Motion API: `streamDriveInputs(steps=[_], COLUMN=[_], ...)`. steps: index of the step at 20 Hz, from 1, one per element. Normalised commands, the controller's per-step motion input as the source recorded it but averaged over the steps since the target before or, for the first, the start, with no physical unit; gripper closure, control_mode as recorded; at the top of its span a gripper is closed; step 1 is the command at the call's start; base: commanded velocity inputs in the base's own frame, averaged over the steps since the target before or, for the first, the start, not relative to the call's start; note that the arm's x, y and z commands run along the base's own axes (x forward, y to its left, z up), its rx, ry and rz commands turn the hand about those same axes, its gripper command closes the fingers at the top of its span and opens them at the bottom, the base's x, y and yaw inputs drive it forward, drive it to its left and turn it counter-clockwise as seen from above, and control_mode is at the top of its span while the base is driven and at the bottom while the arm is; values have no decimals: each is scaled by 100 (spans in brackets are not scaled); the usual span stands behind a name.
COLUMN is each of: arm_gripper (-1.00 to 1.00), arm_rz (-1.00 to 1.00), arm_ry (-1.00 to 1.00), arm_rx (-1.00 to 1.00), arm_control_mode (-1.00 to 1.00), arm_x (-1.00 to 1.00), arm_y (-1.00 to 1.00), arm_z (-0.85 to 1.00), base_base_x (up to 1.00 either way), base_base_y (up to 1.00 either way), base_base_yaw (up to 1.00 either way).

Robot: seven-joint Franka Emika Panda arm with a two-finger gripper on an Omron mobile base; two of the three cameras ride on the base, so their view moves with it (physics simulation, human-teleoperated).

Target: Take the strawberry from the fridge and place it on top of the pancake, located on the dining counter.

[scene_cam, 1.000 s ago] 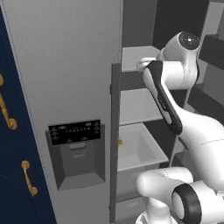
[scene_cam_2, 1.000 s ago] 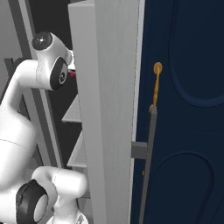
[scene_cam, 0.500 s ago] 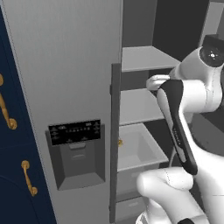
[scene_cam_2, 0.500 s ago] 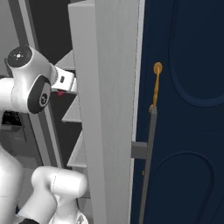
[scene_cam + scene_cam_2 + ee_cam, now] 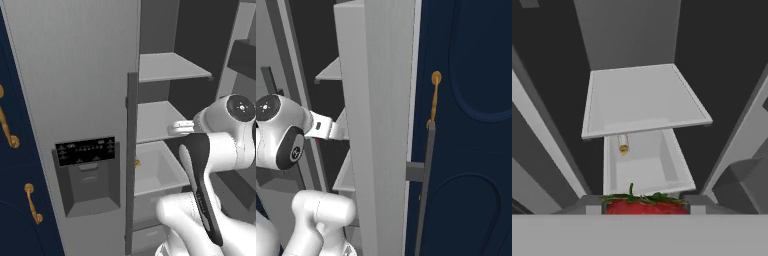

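Note:
The strawberry (image 5: 646, 206), red with green leaves, sits between my gripper's (image 5: 646, 208) two fingertips (image 5: 594, 208) at the bottom of the hand view, so the gripper is shut on it. The hand (image 5: 179, 128) hovers in front of the open fridge's (image 5: 75, 100) middle shelf (image 5: 152, 120), and the hand view looks down over a white shelf (image 5: 644, 102) and the drawer below it. The grey fridge door (image 5: 381, 125) stands between the hand (image 5: 326, 129) and the right side. The pancake and the dining counter are out of view.
An open white drawer (image 5: 155, 172) under the shelves holds a small yellowish item (image 5: 623, 146). Navy cabinets with gold handles (image 5: 7, 130) (image 5: 433, 97) flank the fridge. Dark door bins (image 5: 244, 60) stand at the right. The dispenser recess (image 5: 90, 175) is on the closed door.
The arm has drawn back from the fridge's upper shelf and lowered, with the hand now near the middle shelf. The strawberry stays in the gripper.

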Motion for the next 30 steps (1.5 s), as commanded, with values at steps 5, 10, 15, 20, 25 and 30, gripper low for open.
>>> streamDriveInputs(steps=[5, 10, 15, 20, 25, 30], arm_gripper=[100, 100, 100, 100, 100, 100], arm_rz=[2, 0, 0, 0, 0, 0], arm_ry=[0, -1, 0, 0, 0, 0], arm_rx=[0, 0, 0, 0, 0, 0], arm_control_mode=[-100, -100, 100, 100, 100, 100], arm_x=[-14, -9, -9, 0, 0, 0], arm_y=[2, 17, 3, 0, 0, 0], arm_z=[-14, -9, 0, 0, 0, 0], base_base_x=[0, 0, -74, -91, -85, -39], base_base_y=[0, 0, 36, 46, 8, -5], base_base_yaw=[0, 0, -14, -60, -78, -86])
